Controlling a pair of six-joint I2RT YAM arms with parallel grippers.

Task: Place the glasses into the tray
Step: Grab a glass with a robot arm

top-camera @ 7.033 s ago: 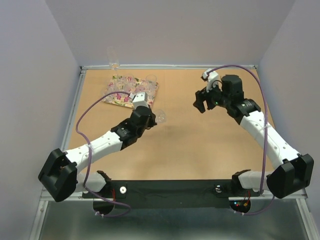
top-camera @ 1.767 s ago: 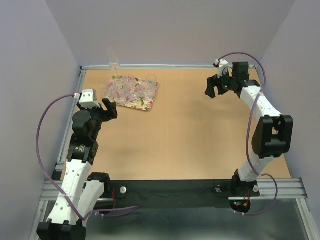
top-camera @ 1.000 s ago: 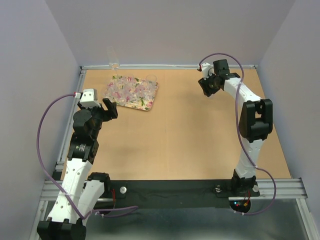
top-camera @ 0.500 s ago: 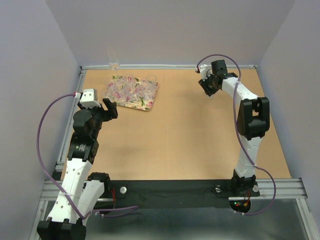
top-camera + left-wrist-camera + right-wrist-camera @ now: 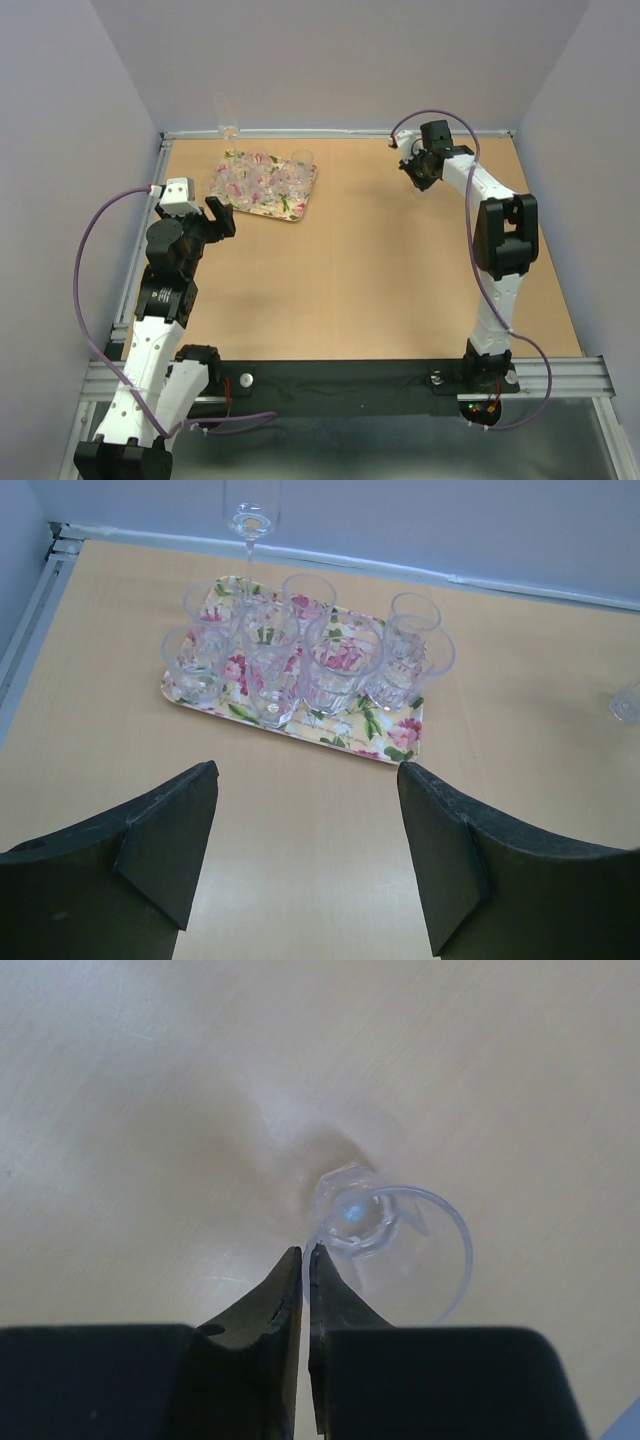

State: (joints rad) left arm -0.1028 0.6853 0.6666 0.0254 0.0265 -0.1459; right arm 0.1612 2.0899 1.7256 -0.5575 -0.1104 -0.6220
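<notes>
Where the right gripper (image 5: 303, 1253) pinches, a glass (image 5: 385, 1245) rim between its fingers (image 5: 262, 1305), base just beyond.

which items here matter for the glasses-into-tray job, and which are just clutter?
Job:
- floral tray
- tumblers already standing on it
- loose tumbler out on the table, its rim pinched in the right gripper
- stemmed glass standing on the tray, at its back left

Lying about:
- nothing

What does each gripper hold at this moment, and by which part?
The left gripper is open and holds nothing. The right gripper appears to pinch a small clear glass by its thin wall at the rim.
</notes>
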